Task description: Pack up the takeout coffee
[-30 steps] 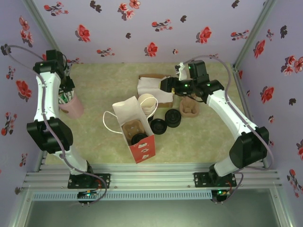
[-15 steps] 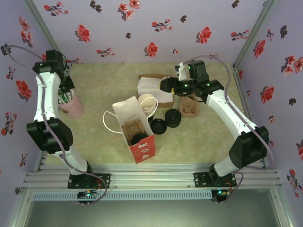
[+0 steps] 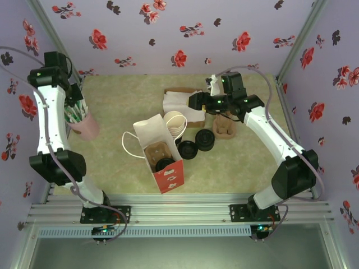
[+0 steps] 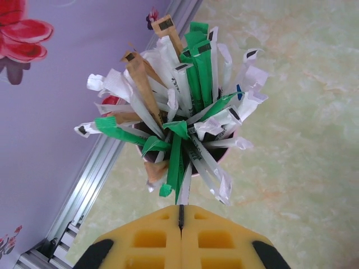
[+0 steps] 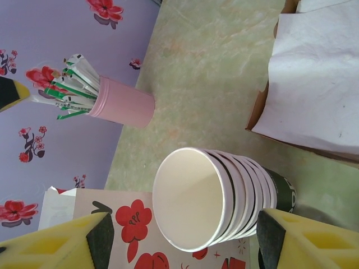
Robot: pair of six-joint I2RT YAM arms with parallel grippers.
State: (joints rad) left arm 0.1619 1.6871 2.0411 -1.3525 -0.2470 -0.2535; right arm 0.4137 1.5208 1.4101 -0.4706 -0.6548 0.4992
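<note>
A dark, black-topped cup [image 3: 165, 163], apparently the takeout coffee, sits in a cardboard carrier inside the red-and-white paper bag [image 3: 150, 131] lying mid-table. My left gripper [image 4: 180, 212] is shut on a thin white sachet [image 4: 190, 185] from the bunch in the pink cup [image 3: 86, 125] at the far left. My right gripper [image 5: 190, 246] is open. Its yellow fingers [image 5: 291, 238] stand on either side of the nested stack of cups [image 5: 224, 196], above it and not touching. In the top view that gripper [image 3: 196, 102] hovers behind the stack [image 3: 175, 123].
Two loose black lids [image 3: 188, 149] [image 3: 205, 140] lie right of the bag. A brown cardboard carrier [image 3: 224, 129] sits further right. White napkins [image 3: 178, 103] lie in a cardboard box behind the stack. The printed walls close in on three sides.
My left gripper has shut on a sachet and the left arm has risen. The right gripper has opened slightly and stayed in place.
</note>
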